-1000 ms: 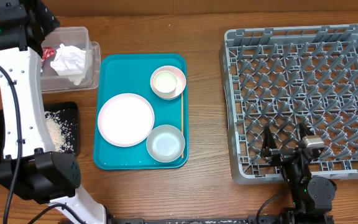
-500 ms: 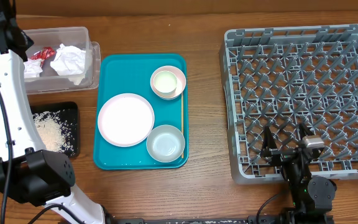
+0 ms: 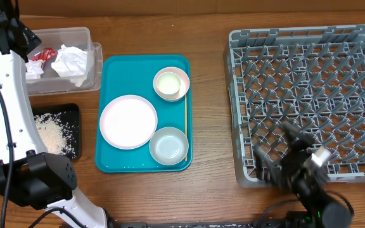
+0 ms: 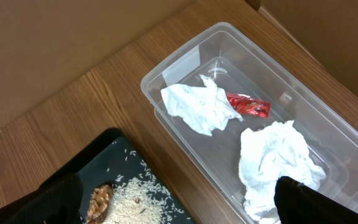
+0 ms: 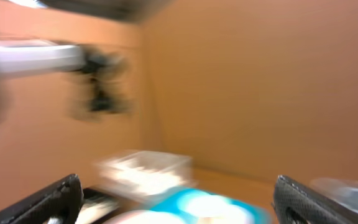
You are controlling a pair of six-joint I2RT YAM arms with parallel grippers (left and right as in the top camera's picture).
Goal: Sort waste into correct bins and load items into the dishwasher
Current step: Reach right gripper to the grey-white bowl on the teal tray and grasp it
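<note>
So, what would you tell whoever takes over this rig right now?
Left hand: open, empty, near the clear tub. Right hand: open, empty, at the dish rack's near edge; its view is motion-blurred.
Done: napkins and red wrapper lie in the tub; rice and a brown lump are in the black tray.
Left: plate, pinkish bowl and grey-white bowl sit on the teal tray; no dishes visible in the rack. Load them.

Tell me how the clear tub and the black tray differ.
The clear tub is see-through and deep; the black tray is opaque and shallow. The clear tub holds crumpled napkins and a red wrapper; the black tray holds rice. Both are rectangular, side by side.
</note>
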